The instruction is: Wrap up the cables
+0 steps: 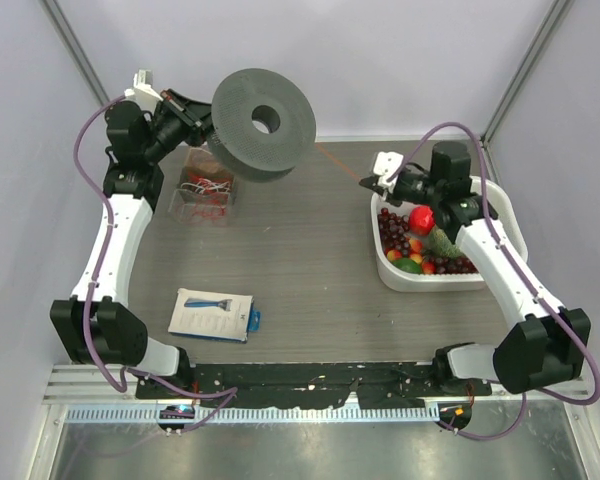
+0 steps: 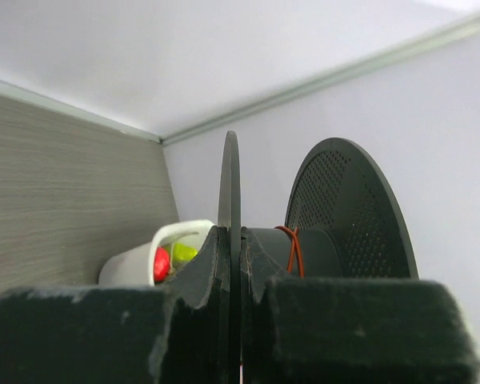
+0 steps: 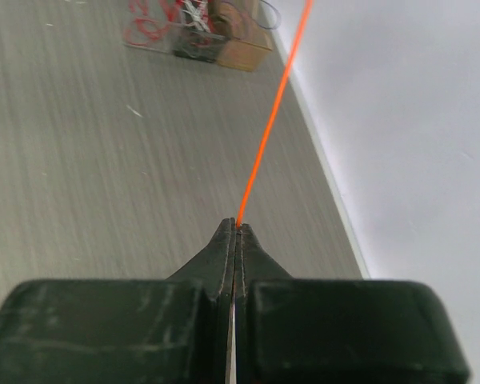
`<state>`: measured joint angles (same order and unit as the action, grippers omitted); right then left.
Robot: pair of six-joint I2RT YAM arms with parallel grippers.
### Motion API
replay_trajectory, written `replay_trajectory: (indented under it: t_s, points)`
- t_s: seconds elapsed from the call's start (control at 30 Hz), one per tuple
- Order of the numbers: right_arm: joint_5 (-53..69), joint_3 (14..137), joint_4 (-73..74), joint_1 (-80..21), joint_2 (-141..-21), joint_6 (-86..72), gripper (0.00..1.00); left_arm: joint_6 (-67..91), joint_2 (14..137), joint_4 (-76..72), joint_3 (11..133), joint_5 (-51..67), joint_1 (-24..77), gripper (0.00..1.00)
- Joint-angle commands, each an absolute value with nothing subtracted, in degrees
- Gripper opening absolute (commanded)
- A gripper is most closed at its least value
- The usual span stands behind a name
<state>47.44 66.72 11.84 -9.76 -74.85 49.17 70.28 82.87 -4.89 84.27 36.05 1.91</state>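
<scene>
My left gripper [image 1: 208,125] is shut on one flange of a dark grey spool [image 1: 264,123], held above the table's far left. In the left wrist view the flange [image 2: 230,192] sits edge-on between my fingers, and an orange cable [image 2: 293,248] is wound round the spool's core. My right gripper [image 1: 368,180] is shut on a thin orange cable [image 3: 266,140] that runs taut from my fingertips toward the far wall and the spool; it shows faintly in the top view [image 1: 335,160]. A loose tangle of red and whitish cables [image 1: 204,187] lies in a clear box below the spool.
A white bin [image 1: 500,215] of coloured fruit-like pieces stands at the right under my right arm. A blue and white packet [image 1: 213,314] lies at the near left. The clear box also shows in the right wrist view [image 3: 198,28]. Grey walls enclose the table.
</scene>
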Motion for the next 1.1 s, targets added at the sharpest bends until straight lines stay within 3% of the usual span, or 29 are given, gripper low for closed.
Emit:
replay_trajectory:
  t_s: [0.0, 0.3, 0.73, 1.07]
  points:
    - [39.21, 64.25, 19.07, -16.32, -72.78, 48.69, 0.01, 74.01, 78.84, -1.86, 90.52, 20.14, 0.26, 0.0]
    - [27.96, 62.05, 21.88, -34.34, -69.17, 49.66, 0.01, 66.11, 80.24, 10.19, 96.06, 6.43, 1.75, 0.0]
    - [12.93, 73.64, 27.6, -56.76, -74.26, 55.01, 0.01, 48.79, 87.8, 27.6, 107.76, -14.49, 17.3, 0.0]
    - [6.95, 85.77, 29.01, -59.15, -78.4, 63.89, 0.01, 36.75, 86.49, 25.49, 98.63, -18.46, 27.68, 0.0]
